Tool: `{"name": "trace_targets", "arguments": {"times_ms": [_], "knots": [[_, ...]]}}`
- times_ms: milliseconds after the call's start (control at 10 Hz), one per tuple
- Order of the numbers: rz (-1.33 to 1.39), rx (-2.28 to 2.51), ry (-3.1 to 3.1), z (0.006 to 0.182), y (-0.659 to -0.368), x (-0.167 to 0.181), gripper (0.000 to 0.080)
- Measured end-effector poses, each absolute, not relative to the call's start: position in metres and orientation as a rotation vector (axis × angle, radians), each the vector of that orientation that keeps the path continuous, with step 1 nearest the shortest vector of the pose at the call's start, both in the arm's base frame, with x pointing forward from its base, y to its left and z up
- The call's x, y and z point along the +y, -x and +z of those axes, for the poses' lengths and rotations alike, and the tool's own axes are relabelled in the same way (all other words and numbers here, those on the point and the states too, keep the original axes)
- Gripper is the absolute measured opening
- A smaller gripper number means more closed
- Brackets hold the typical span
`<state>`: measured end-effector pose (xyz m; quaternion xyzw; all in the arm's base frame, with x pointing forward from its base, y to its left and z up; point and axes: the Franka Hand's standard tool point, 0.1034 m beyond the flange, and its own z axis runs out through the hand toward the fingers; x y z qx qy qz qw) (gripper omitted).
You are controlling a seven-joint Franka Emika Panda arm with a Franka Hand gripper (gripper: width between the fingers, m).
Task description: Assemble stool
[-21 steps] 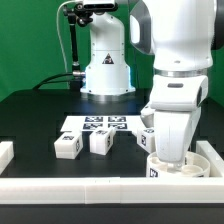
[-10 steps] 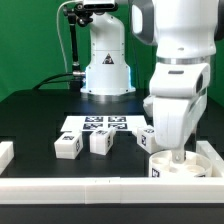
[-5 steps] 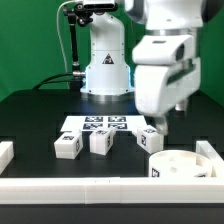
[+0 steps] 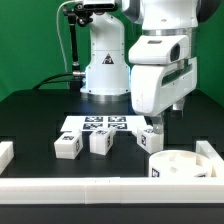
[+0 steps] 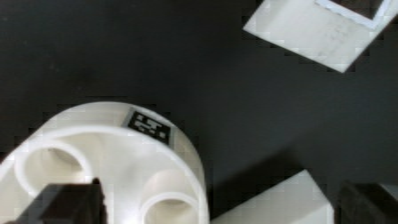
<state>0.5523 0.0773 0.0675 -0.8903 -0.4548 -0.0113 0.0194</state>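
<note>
- No word or brand can be read anywhere. The only print is black-and-white square tags, and they show patterns, not letters.
- The seat (image 4: 181,166) carries two such tags (image 5: 150,124) on its side wall. In the exterior view those tags are too small to make out.
- The marker board (image 4: 98,125) shows several tags. Its end toward the exterior view's right is in view.
- The white robot base (image 4: 107,62) at the back bears a small dark mark, too small to read.
- The seat rests on the black counter (image 4: 35,120) at the exterior view's right, in the corner between the front border bar (image 4: 90,191) and the right border bar (image 4: 212,152). Whether it touches them I cannot tell.
- Three legs stand apart from the seat in front of the marker board: the left leg (image 4: 67,146), the middle leg (image 4: 101,142) and the right leg (image 4: 150,139), the last nearest the seat.
- The claw (image 5: 214,205) hangs above the right leg, spread wide and holding nothing. In the wrist view its two fingers (image 5: 54,205) are dark blurs cut off at the frame edge.
- In the wrist view a white block (image 5: 320,35) is cropped by the edge. I cannot tell which part it is.
- The seat's round hollows are only partly in frame there.
</note>
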Motion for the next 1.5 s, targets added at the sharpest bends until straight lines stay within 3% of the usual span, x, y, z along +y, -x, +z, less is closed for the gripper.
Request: {"name": "trace_targets", "arguments": {"times_ms": [700,1000,1500], "knots": [[-0.067,-0.510,3.038,0.054,-0.531,0.062,0.0649],[-0.015,-0.483,3.038,0.053,-0.529,0.063,0.0649],[0.467,-0.452,3.049,0.055,-0.505,0.056,0.0649]]}}
